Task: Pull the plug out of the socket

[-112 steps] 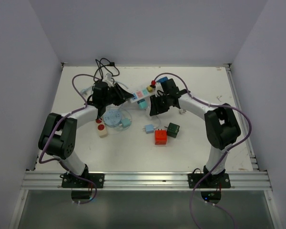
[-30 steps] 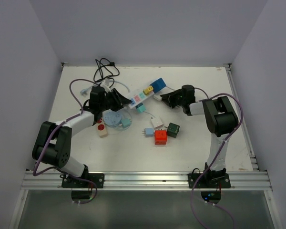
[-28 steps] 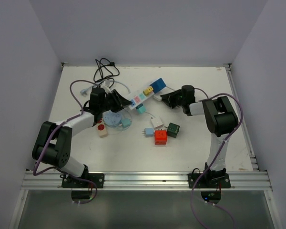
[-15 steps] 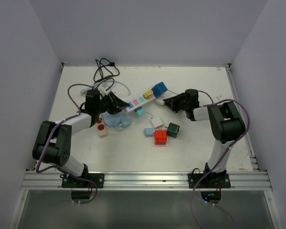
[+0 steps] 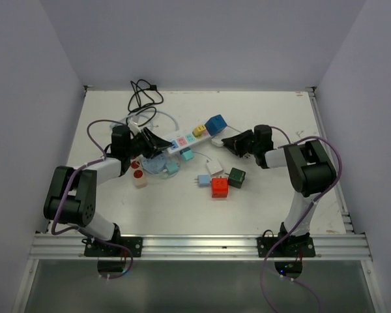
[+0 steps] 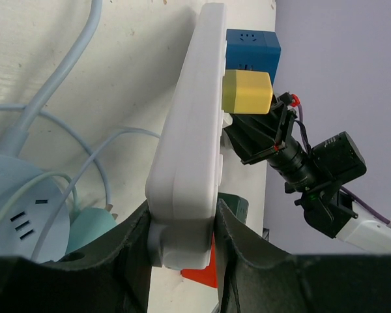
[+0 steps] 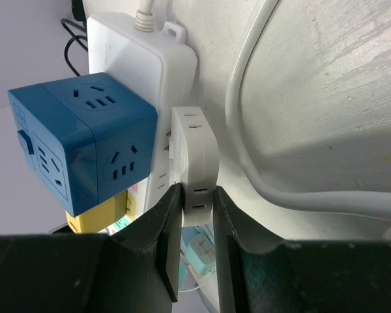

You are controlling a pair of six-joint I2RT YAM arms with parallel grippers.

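A white power strip (image 5: 182,139) lies across the table's middle, carrying a blue cube adapter (image 5: 216,123) and a yellow plug (image 5: 199,131). My left gripper (image 5: 145,145) is shut on the strip's near end (image 6: 182,215). My right gripper (image 5: 229,142) is shut on a white plug (image 7: 194,166) at the strip's side, next to the blue adapter (image 7: 78,140). The plug's metal pins show between plug and strip, partly out. The strip's white cable (image 7: 260,130) curves away over the table.
Below the strip lie a round light-blue socket hub (image 5: 158,164), a red-buttoned white plug (image 5: 139,177), a small blue plug (image 5: 202,178), an orange cube (image 5: 219,187) and a dark green cube (image 5: 236,177). Black cables (image 5: 143,94) coil at the back left.
Both arms have stretched low over the table. The strip has turned and shifted with the left gripper, the blue adapter now at its right end. My right gripper moved right, holding the white plug.
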